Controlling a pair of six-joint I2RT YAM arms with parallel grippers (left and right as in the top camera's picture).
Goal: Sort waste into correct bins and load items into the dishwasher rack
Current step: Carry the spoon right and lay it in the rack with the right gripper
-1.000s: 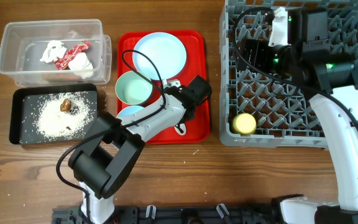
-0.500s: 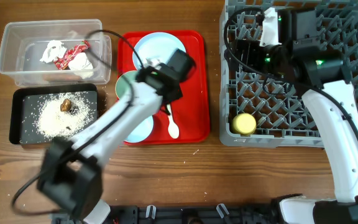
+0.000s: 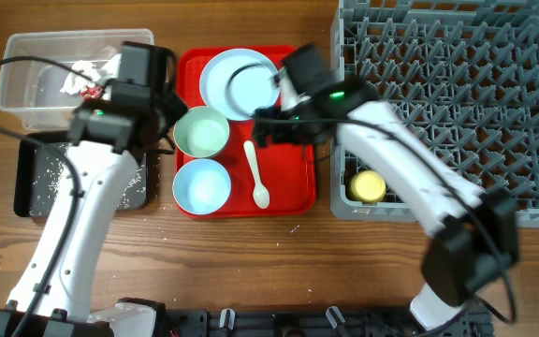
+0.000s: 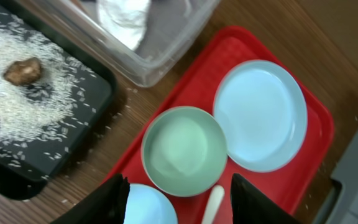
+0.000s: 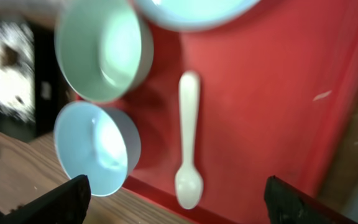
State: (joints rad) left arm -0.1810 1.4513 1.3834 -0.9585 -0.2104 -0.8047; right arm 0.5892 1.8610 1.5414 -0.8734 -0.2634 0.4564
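Note:
On the red serving tray (image 3: 293,183) lie a pale blue plate (image 3: 237,82), a pale green bowl (image 3: 201,132), a light blue bowl (image 3: 201,185) and a white spoon (image 3: 258,175). A yellow cup (image 3: 370,186) stands in the grey rack (image 3: 438,94). My left gripper (image 3: 157,117) is open and empty, just left of the green bowl (image 4: 185,151). My right gripper (image 3: 284,129) is open and empty above the spoon (image 5: 188,140). The clear tub (image 3: 26,84) holds tissue (image 4: 124,15) and a red wrapper (image 3: 90,92). The black tray (image 3: 28,183) holds rice and a brown scrap (image 4: 22,70).
The rack fills the right side of the table, its near-left corner beside the red tray. The clear tub and black tray stand against the red tray's left side. Bare wood runs along the table's front edge (image 3: 279,253).
My right arm has swung from the rack to over the red tray. My left arm has pulled back left, from over the spoon to beside the green bowl.

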